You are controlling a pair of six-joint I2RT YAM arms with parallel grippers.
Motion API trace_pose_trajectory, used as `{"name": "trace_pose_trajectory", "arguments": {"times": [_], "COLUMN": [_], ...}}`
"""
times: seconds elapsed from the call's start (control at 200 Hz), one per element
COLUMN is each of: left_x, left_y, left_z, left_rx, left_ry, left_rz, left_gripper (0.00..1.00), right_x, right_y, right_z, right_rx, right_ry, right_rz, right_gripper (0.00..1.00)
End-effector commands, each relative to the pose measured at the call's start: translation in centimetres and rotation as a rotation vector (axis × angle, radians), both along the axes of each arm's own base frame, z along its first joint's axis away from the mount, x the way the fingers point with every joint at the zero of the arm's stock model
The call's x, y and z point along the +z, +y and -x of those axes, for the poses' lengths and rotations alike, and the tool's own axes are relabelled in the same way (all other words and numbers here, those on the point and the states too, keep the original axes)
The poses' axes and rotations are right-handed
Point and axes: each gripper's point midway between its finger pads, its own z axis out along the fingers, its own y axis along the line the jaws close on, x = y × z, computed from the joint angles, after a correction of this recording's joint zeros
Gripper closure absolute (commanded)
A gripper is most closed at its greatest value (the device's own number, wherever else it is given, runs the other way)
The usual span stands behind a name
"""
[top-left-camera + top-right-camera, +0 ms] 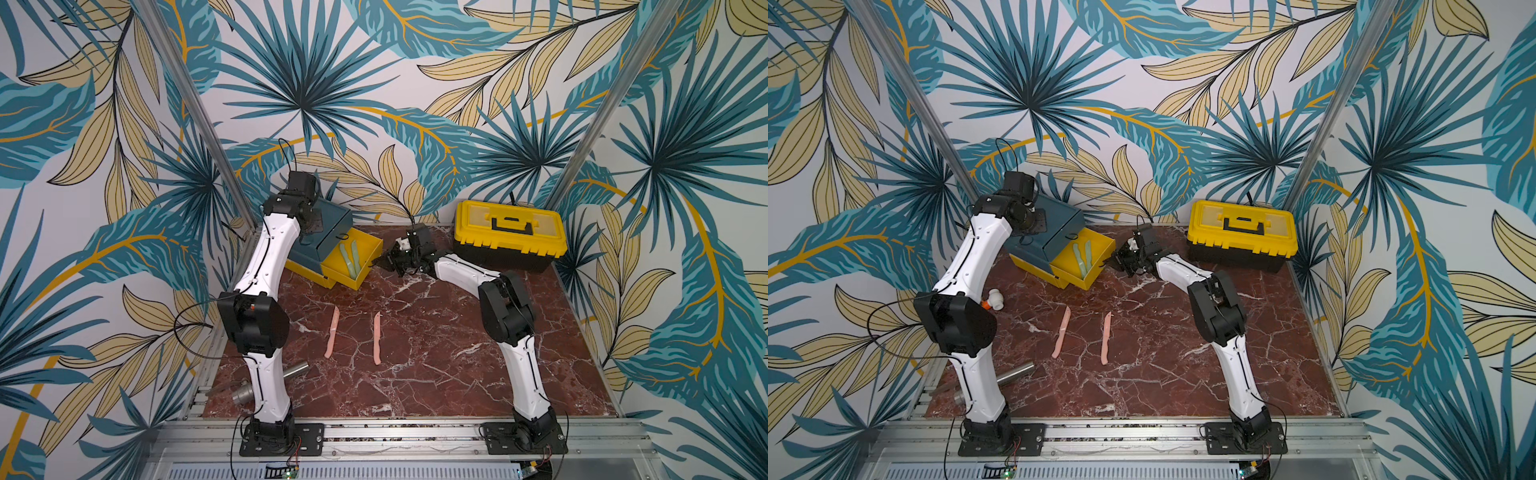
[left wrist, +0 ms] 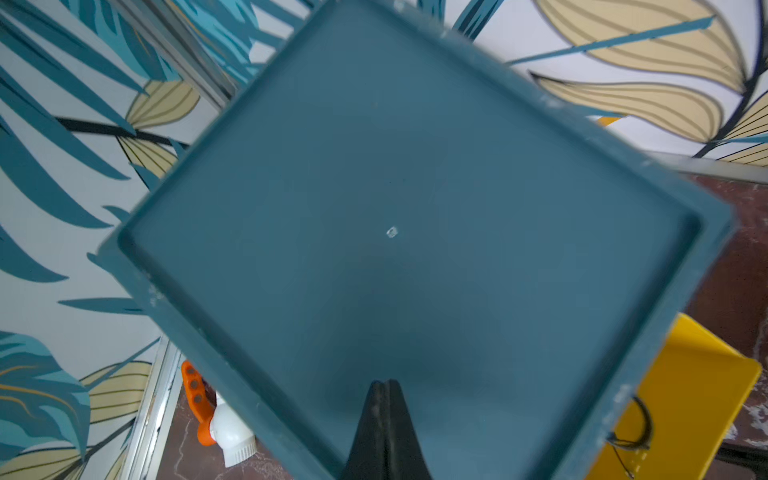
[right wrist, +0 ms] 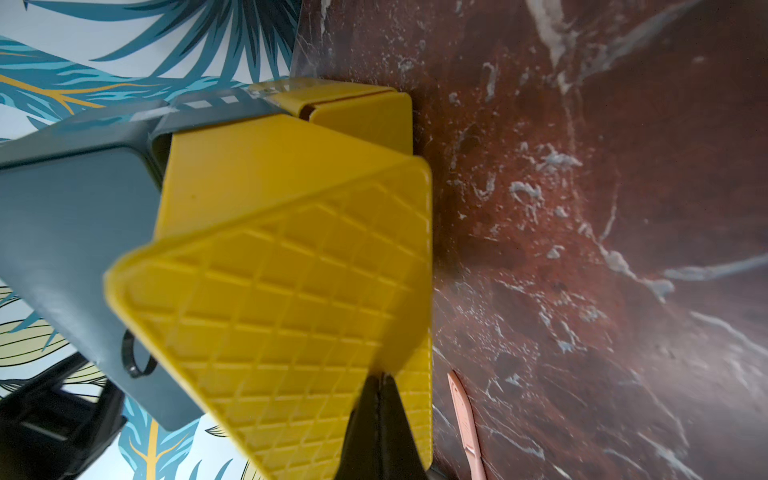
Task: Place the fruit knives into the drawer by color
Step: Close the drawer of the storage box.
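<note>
Two green knives [image 1: 350,257] are seen lying side by side in the pulled-out yellow drawer [image 1: 337,279] of the chest [image 1: 330,226]. The drawer's latticed front is directly ahead of the right gripper [image 3: 380,379], whose fingers are pressed shut on nothing. The chest's flat top is found just beneath the left gripper [image 2: 384,385], likewise closed and empty, though contact cannot be told. A pink knife [image 1: 332,334] and a second pink knife [image 1: 377,338] are laid flat on the table [image 1: 436,353], near each other and well apart from both pairs of fingers.

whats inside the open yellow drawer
Two sage green knives lie side by side in the yellow drawer. Its back end sits under the teal casing, so that part is hidden.
</note>
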Motion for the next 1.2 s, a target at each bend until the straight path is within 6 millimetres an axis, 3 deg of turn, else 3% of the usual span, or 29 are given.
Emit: {"name": "trace_pose_trajectory", "arguments": {"times": [0.0,0.3,0.406,0.551,0.836,0.911,1.017,1.197], "left_x": [-1.0,-5.3,-6.0,-6.8,-7.8,-7.9,-8.0,-8.3], "left_y": [0.7,0.3,0.0,-0.5,-0.7,-0.7,-0.6,-0.7], "left_z": [0.7,1.7,2.0,2.4,3.1,3.1,3.2,3.3], "left_rx": [0.022,0.010,0.007,-0.001,-0.011,-0.012,-0.013,-0.015], "left_ry": [0.022,0.138,0.156,0.177,0.201,0.203,0.206,0.213], "left_rz": [0.069,0.113,0.128,0.158,0.168,0.164,0.165,0.168], "left_gripper": [1.00,1.00,1.00,1.00,1.00,1.00,1.00,1.00], "right_x": [1.3,3.6,3.2,2.2,2.3,1.9,-0.2,-2.7], "right_y": [1.4,7.8,10.1,11.6,10.6,9.6,8.0,6.2], "right_z": [-1.2,-3.0,-3.0,-3.1,-2.5,-1.9,-0.8,0.2], "right_rx": [0.000,0.061,0.082,0.074,0.094,0.098,0.107,0.096], "right_ry": [-0.024,-0.078,-0.070,-0.056,-0.094,-0.102,-0.068,-0.026], "right_rz": [-0.073,-0.209,-0.232,-0.260,-0.201,-0.135,-0.039,0.029], "right_gripper": [1.00,1.00,1.00,1.00,1.00,0.82,0.56,0.51]}}
